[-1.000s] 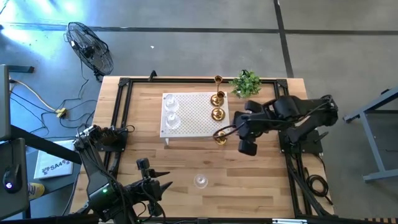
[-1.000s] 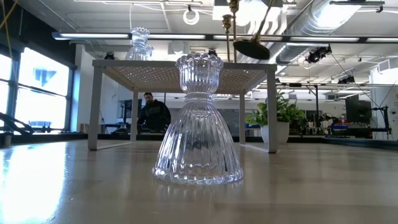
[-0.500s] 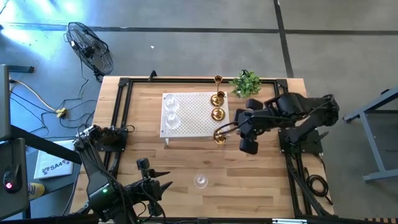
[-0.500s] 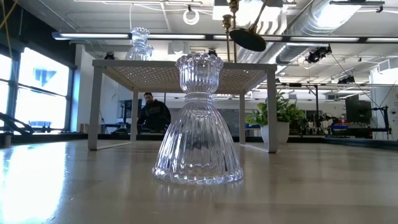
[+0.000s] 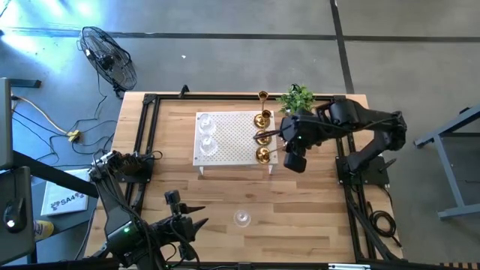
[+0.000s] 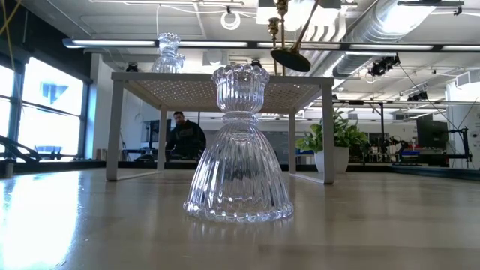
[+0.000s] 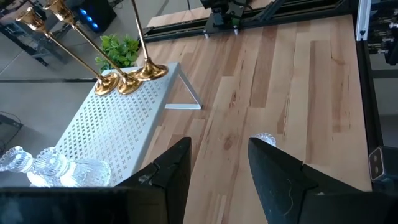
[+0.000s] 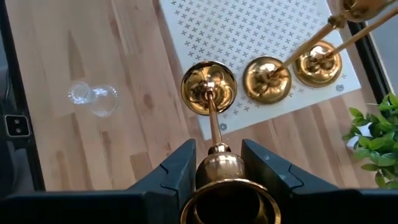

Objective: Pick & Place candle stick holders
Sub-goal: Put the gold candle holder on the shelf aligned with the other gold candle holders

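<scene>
My right gripper [image 5: 289, 155] is shut on a gold candle stick holder whose round base [image 5: 263, 155] hangs over the near right corner of the white perforated platform [image 5: 229, 139]. Two more gold holders [image 5: 262, 118] [image 5: 262, 137] stand on their bases along the platform's right side. Two clear glass holders [image 5: 205, 124] [image 5: 208, 145] stand on its left side. Another glass holder [image 5: 241, 218] stands upright on the table near the front edge. My left gripper [image 5: 199, 217] waits open just left of it, nothing between its fingers [image 7: 174, 171]. My right gripper pinches the gold holder's upper end, at the knob just below its cup [image 8: 217, 163], between its two fingers. The fingers come slanting down from above, on the table's right. The holder hangs below them, tilted, its base [image 8: 208, 87] lifted clear above the platform's corner.
A small green plant [image 5: 297, 100] stands at the far right, behind the platform. Black frame rails [image 5: 147, 150] run around the tabletop. Bare wood [image 5: 300, 217] lies between the platform and the near edge. In the low view a person [image 6: 184, 139] sits beyond the table.
My right gripper has carried the gold holder toward the table's far edge. The base has gone from in front of the platform's near right corner to over that corner, still tilted and clear of the surface.
</scene>
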Controlling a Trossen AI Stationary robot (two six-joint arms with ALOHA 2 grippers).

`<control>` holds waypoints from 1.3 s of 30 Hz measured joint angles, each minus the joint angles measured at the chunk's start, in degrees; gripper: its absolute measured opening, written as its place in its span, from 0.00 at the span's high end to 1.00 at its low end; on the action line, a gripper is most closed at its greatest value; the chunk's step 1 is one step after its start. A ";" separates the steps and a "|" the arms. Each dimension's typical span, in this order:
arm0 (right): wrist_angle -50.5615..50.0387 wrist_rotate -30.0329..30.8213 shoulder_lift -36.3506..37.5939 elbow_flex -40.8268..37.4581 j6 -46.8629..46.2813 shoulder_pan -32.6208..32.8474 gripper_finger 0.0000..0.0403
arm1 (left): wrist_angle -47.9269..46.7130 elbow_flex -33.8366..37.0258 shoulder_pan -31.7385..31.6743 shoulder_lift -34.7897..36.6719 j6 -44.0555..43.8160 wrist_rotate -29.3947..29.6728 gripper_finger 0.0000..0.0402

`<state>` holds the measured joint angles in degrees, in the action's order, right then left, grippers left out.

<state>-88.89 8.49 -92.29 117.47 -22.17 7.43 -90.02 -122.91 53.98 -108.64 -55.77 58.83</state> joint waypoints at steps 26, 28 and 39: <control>-1.23 -0.91 -3.01 0.85 1.50 -1.48 0.73 | 0.00 0.00 -0.02 -0.02 0.00 -0.26 0.62; -1.23 -0.68 -3.16 1.95 1.50 -1.48 0.73 | 0.00 0.00 -0.01 -0.02 0.00 -0.26 0.62; -1.20 0.01 -2.99 6.34 1.70 -1.48 0.73 | 0.00 0.01 -0.01 -0.02 0.00 -0.31 0.62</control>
<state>-90.10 8.49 -95.29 123.81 -20.47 5.96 -90.02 -122.90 53.97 -108.66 -55.77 58.51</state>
